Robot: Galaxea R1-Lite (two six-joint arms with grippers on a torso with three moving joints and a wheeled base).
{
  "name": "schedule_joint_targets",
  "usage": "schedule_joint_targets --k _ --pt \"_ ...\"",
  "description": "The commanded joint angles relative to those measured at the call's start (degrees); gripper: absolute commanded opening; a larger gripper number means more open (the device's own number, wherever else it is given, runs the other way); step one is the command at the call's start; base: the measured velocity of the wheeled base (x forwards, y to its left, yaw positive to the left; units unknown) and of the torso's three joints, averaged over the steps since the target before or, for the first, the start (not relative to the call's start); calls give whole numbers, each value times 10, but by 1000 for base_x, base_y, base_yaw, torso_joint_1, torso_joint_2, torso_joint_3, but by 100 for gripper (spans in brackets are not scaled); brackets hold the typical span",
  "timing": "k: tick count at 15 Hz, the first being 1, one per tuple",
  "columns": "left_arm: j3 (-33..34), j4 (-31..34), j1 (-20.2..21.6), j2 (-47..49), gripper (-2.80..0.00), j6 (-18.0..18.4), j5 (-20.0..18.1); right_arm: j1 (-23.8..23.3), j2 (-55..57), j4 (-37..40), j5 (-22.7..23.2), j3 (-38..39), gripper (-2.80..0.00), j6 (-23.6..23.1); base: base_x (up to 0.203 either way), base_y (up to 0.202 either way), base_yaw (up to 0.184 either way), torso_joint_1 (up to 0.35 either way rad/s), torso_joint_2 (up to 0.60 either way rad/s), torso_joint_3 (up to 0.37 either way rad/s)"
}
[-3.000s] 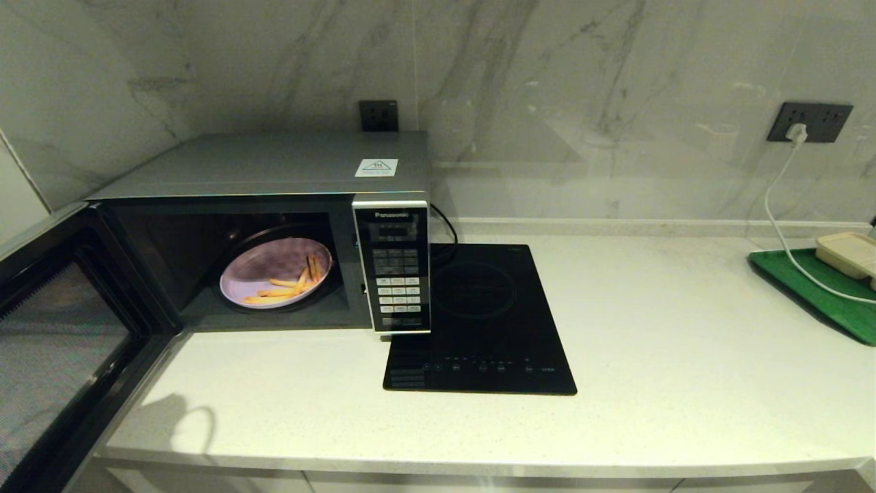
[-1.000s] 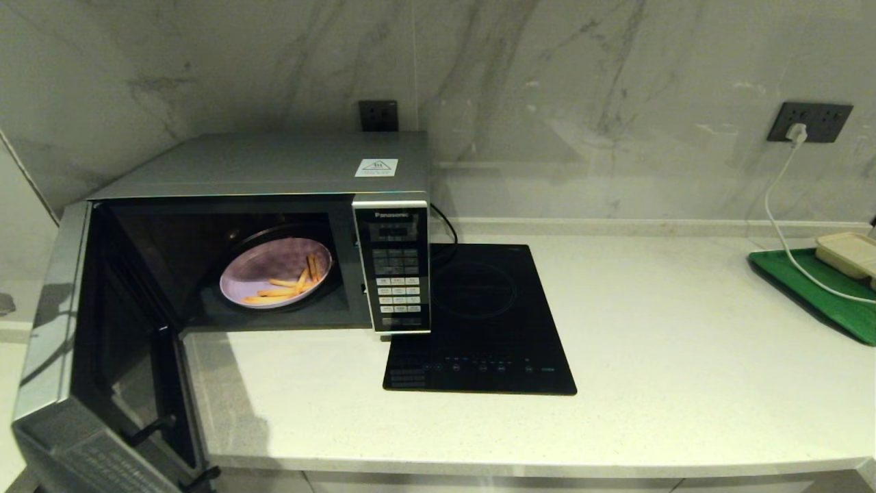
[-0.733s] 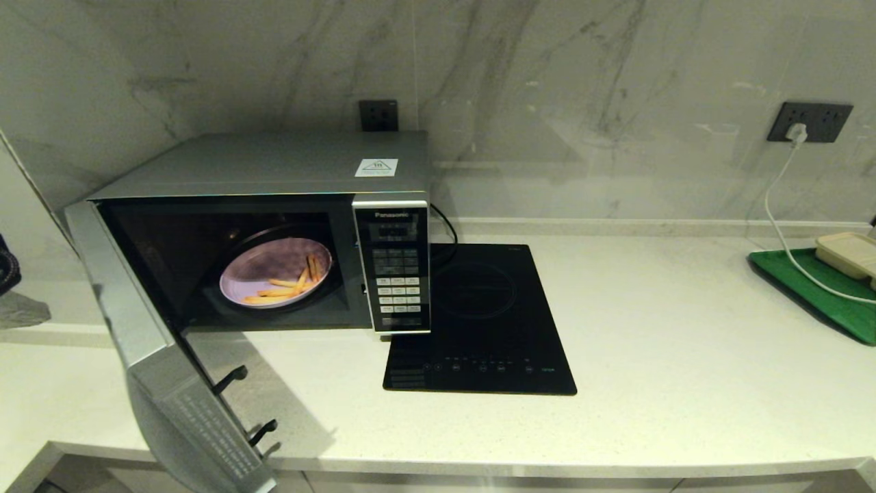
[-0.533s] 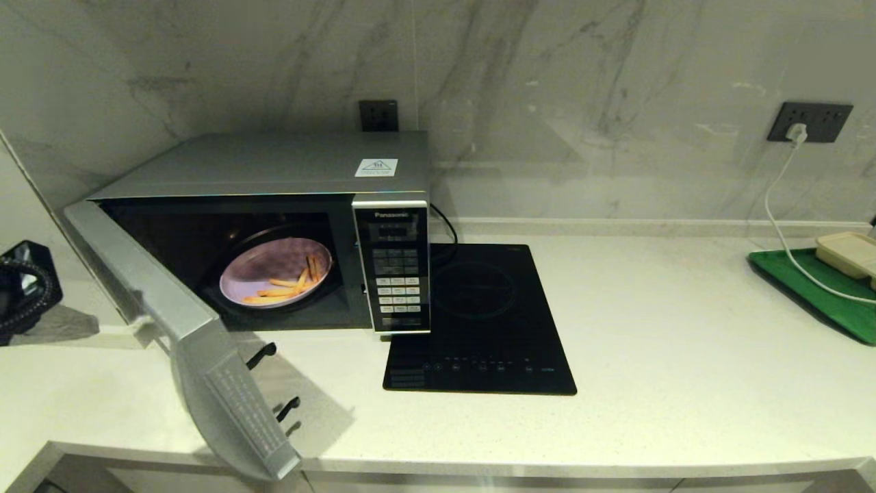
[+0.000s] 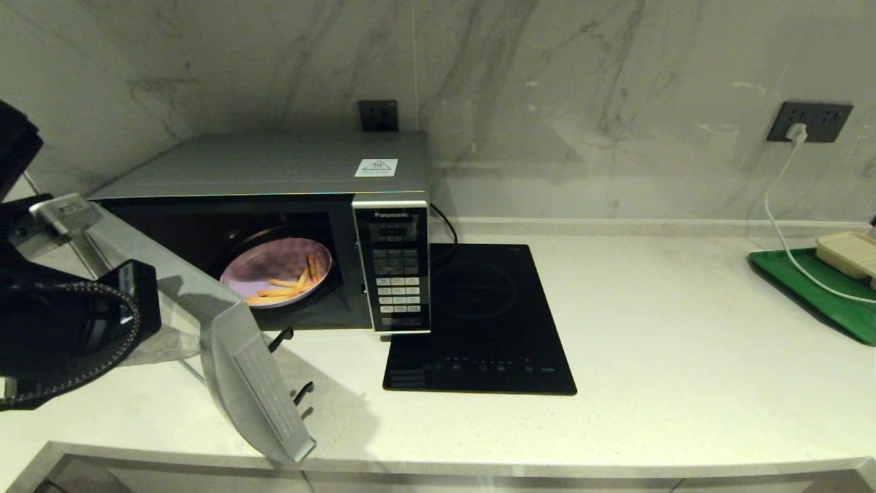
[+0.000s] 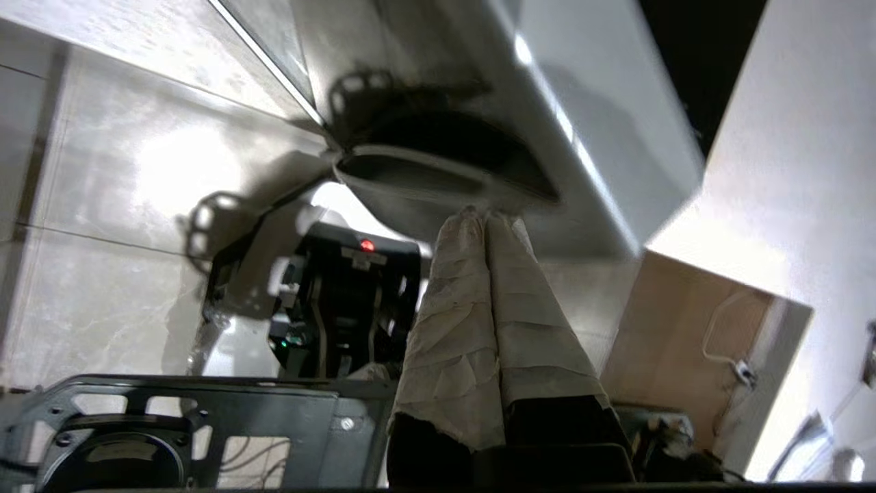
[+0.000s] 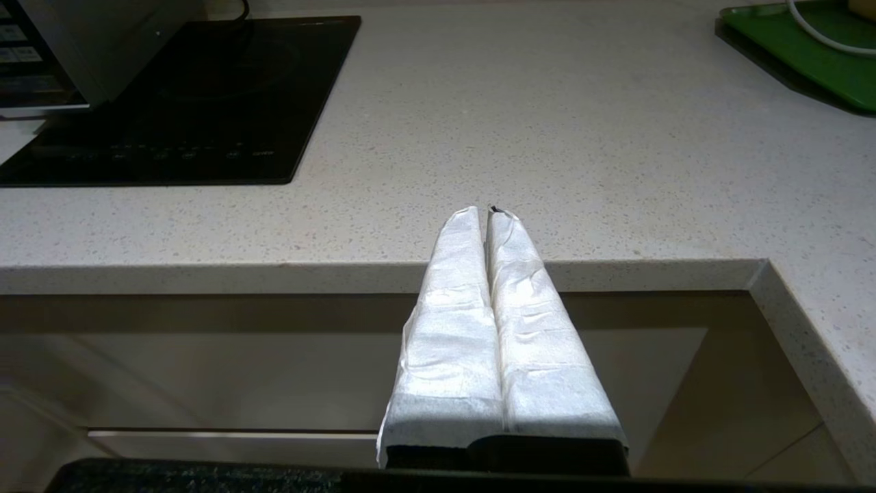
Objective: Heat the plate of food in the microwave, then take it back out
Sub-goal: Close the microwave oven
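The lilac plate of food (image 5: 263, 270), with a few orange fries (image 5: 287, 287) on it, sits inside the silver microwave (image 5: 274, 164). The microwave's door (image 5: 253, 383) stands about half open, angled across the front left of the cavity. My left arm (image 5: 68, 322) is behind the door's outer face at the far left. In the left wrist view my left gripper (image 6: 484, 218) is shut, and its wrapped fingertips press on the door's silver face (image 6: 602, 137) beside the curved handle (image 6: 438, 157). My right gripper (image 7: 487, 212) is shut and empty, parked low at the counter's front edge.
A black induction hob (image 5: 479, 315) lies right of the microwave. A green tray (image 5: 814, 294) with a beige box (image 5: 848, 253) sits at the far right, and a white cable (image 5: 780, 226) runs to a wall socket (image 5: 809, 122). The counter edge (image 7: 410, 274) is close to my right gripper.
The microwave door has swung from wide open to about half shut. My left arm has come into view at the left, following the door's outer face.
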Motion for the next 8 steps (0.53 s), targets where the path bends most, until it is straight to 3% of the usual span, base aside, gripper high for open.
schedule_joint_targets --k 1,5,8 --pt "-2 1 -41 15 -280 -9 3 0 0 0 0 0 -280 0 0 0 0 0 0 0" --pt "0 -42 -50 49 -280 -21 39 0 0 0 0 0 -280 0 0 0 0 0 0 0" --pt "2 -82 -46 94 -280 -20 97 0 0 0 0 0 -280 0 0 0 0 0 0 0"
